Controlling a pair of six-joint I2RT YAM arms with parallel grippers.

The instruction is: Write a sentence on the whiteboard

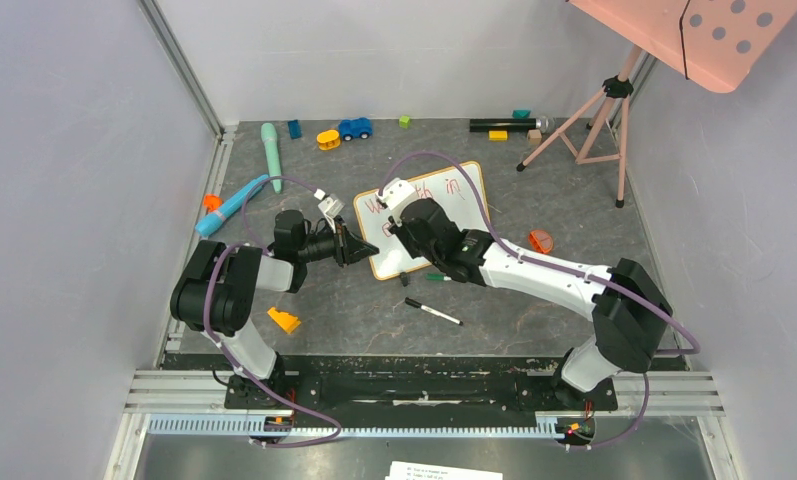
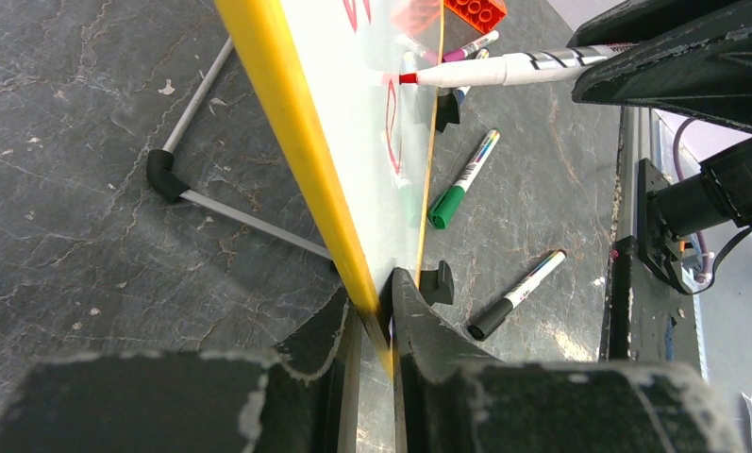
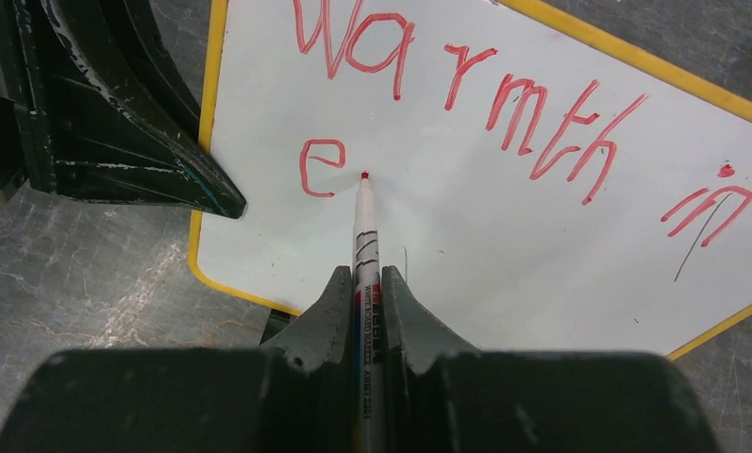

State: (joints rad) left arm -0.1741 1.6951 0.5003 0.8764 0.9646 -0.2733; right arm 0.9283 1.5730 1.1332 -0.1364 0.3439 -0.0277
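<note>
Board [image 1: 454, 190] first, since the job hangs on it: it sits mid-table, just beyond both arms, propped at a tilt with its near-left edge toward my left claw [image 2: 376, 311]. I judge it light and stiff, with a slick face and small feet, so it would likely skate or tip under pen pressure. The frame edge is the place to take hold, never the writing face. That is where the left claw has it, jaws pinched tight on the yellow-looking frame. The left arm is folded low and reaches rightward across the table with its wrist roughly level. Moving right, the words [image 3: 504, 104] in red read "Warmth in" on the far line, and a lone "e" begins the near line at its left end. The marker [image 3: 364, 226] is slim and hard-barrelled, and I expect it would twist in a loose pinch, so mid-barrel seems a fair hold. My right claw [image 3: 360, 283] is closed on it there. Its tip is just right of the "e", but I cannot tell whether it touches the board. The right arm stretches leftward and away from its base, wrist tipped down over the board. Four loose pens [image 1: 433, 312] lie on the table near the board's near edge.
</note>
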